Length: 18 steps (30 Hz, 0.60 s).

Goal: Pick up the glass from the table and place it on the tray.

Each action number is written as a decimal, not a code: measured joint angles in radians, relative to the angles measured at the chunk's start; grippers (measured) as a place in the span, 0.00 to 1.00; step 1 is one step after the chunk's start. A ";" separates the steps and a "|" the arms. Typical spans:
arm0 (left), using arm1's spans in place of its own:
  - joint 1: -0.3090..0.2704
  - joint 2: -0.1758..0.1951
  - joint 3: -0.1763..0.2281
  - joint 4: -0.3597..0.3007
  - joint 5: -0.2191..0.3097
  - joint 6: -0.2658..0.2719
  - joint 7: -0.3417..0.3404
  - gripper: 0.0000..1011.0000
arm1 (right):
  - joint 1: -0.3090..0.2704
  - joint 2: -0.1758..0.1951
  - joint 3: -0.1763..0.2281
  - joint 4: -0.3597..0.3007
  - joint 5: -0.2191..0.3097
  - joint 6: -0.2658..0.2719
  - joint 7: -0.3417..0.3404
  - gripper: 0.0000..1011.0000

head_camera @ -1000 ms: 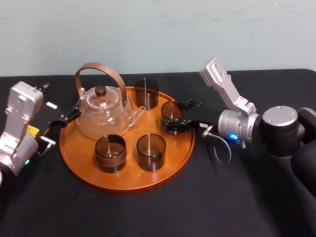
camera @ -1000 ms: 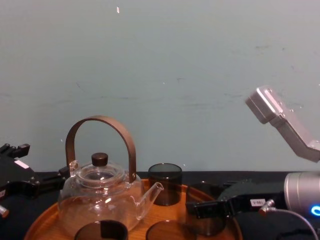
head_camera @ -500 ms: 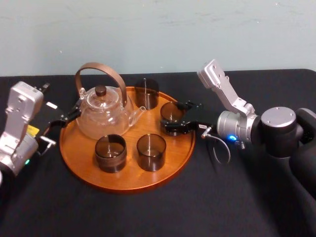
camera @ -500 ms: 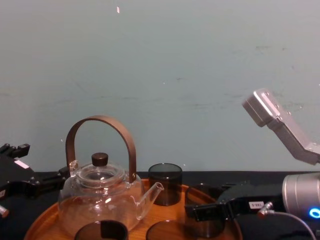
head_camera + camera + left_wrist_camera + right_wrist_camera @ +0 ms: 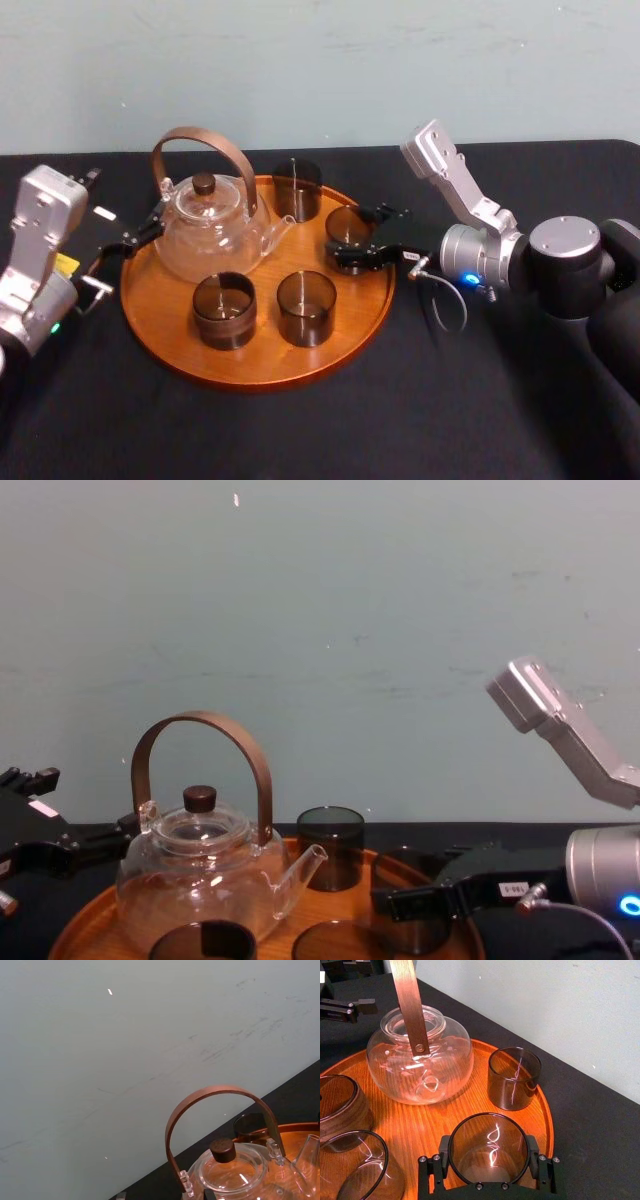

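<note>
Saw a pale blue-green wall (image 5: 320, 60) at the far side, behind everything. Found the bench (image 5: 300, 430) next in size, matte black, running from the left edge to the right. Saw the tray (image 5: 160, 300), round and orange-brown with a low raised rim, lying on the bench a little left of the middle.

Noted the right arm (image 5: 530, 260), silver and black, coming in from the right with a blue light lit near its wrist. Noted the left arm (image 5: 35, 260) at the left edge of the bench.

Found the glass teapot (image 5: 205, 235) upright on the far left part of the tray, with a brown hoop handle arched over a dark-knobbed lid and its spout turned to the right.

Saw the right claw (image 5: 355, 238) over the right part of the tray, just inside the rim. Found it spread only to the width of the glass (image 5: 347, 226) and closed on it, with one black pad against each side.

Found that glass upright, smoky and empty, over the right part of the tray and just right of the teapot's spout. Could not tell whether resting on the wood or held just clear of it.

Placed the left claw (image 5: 130, 240) just off the tray's left rim, near the teapot's body. Found it fully open.

Counted three more vessels standing on the tray:
- a far glass (image 5: 297, 190) behind the spout;
- a near glass (image 5: 306, 308) toward the near middle;
- a banded cup (image 5: 224, 310) with a brown sleeve, just left of the near glass.
</note>
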<state>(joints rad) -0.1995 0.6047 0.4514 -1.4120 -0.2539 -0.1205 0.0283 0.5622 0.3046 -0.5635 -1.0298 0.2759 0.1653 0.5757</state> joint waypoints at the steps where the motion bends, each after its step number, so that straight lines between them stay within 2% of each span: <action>1: 0.000 0.000 0.000 0.000 0.000 0.000 0.000 0.99 | 0.000 0.000 0.000 0.000 0.000 0.000 0.000 0.90; 7: 0.000 0.000 0.000 0.000 0.000 0.000 0.000 0.99 | -0.001 0.000 0.001 -0.001 0.001 0.000 0.000 0.99; 18: 0.000 0.000 0.000 0.000 0.000 0.000 0.000 0.99 | -0.011 0.009 0.009 -0.023 0.012 0.005 0.005 0.99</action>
<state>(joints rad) -0.1995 0.6047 0.4514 -1.4120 -0.2539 -0.1205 0.0283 0.5511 0.3132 -0.5543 -1.0525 0.2874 0.1701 0.5806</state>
